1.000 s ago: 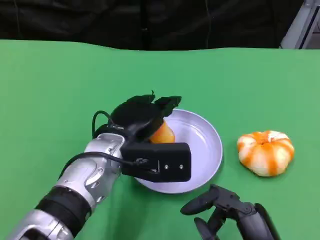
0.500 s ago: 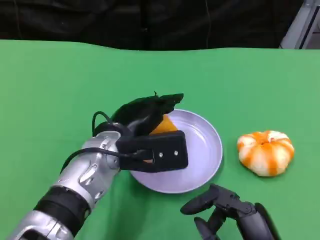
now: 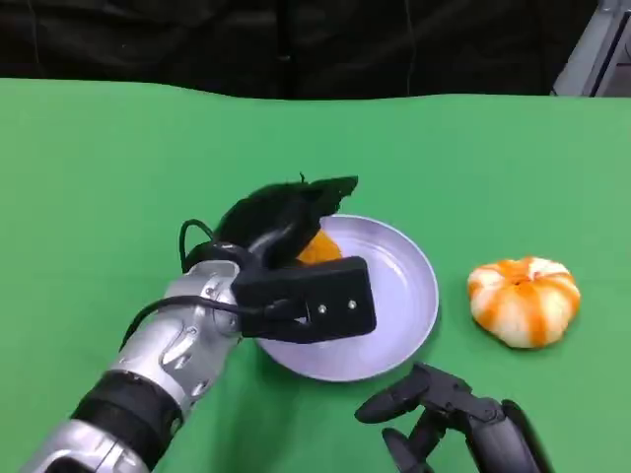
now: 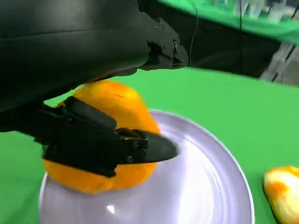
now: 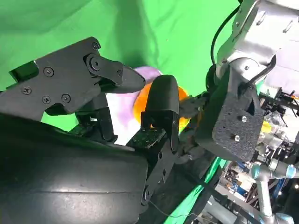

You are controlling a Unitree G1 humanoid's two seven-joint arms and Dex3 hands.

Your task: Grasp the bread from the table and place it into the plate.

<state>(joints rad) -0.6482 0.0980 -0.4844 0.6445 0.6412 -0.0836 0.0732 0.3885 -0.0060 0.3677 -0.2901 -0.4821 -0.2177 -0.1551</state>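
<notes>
My left hand [image 3: 283,221] grips an orange bread roll [image 3: 317,248] over the far-left part of the lavender plate [image 3: 406,296]. In the left wrist view black fingers [image 4: 100,142] wrap the bread [image 4: 114,105], which sits low against the plate [image 4: 205,186]; I cannot tell whether it touches. My right hand [image 3: 446,412] waits near the table's front edge, just in front of the plate, fingers apart and holding nothing. The right wrist view looks past its fingers [image 5: 156,109] at the bread [image 5: 139,106].
An orange-and-white striped round bun [image 3: 524,300] lies on the green table [image 3: 118,177] to the right of the plate; its edge is seen in the left wrist view [image 4: 282,191]. A dark backdrop borders the table's far edge.
My left hand has shifted slightly toward the plate's far-left rim with the bread still in it. The right hand has stayed still.
</notes>
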